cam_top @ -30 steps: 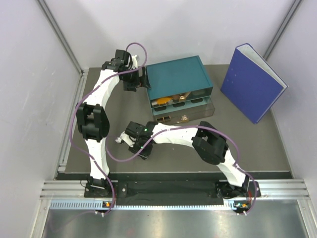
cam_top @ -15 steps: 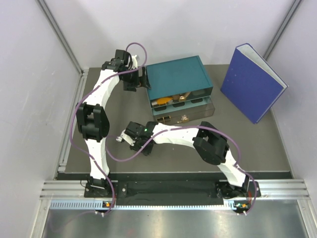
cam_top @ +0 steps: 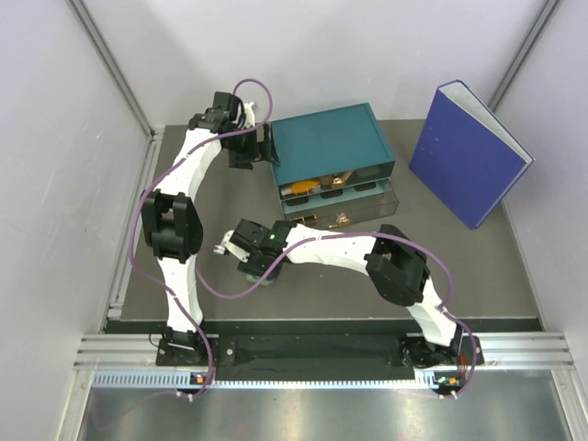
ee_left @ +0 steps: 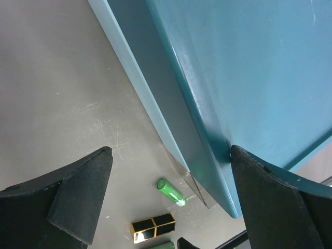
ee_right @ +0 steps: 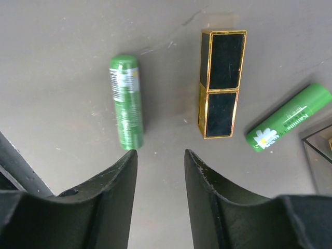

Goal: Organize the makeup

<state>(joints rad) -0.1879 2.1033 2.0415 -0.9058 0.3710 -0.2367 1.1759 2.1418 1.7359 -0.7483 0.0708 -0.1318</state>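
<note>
- Left tool [ee_left: 170, 150]: spread wide, holding nothing, parked at the far left side of the teal drawer box [cam_top: 331, 145].
- In the left wrist view, one finger [ee_left: 78, 199] over bare grey surface [cam_top: 478, 266], the other [ee_left: 282, 207] by the box's top corner; cannot tell whether it touches.
- Right tool [ee_right: 161, 155]: fingers drawn fairly close with a narrow gap left between them, gripping nothing, hanging low over the surface in front of the box's left corner.
- Just beyond the right tool's left fingertip: a green lip-balm stick [ee_right: 127, 101], lying flat, white label band near its far end.
- To the right of that stick and apart from it: a black-and-gold lipstick case [ee_right: 220, 83], lying flat and roughly parallel to the stick, gold trim along its edges.
- Further right again: a daisy-printed green stick [ee_right: 288, 118], lying at a slant, close to the case's near end but not touching it.
- At the right edge of the right wrist view: the corner of a clear drawer [ee_right: 319, 150], just beside the daisy-printed stick.
- From above: only the lower drawer pulled out at the box's front, with an orange tube [cam_top: 299, 190] lying at the left end of the upper one; the other contents too small to name.
- Standing upright at the far right, well apart from the box: a blue binder [cam_top: 469, 152].
</note>
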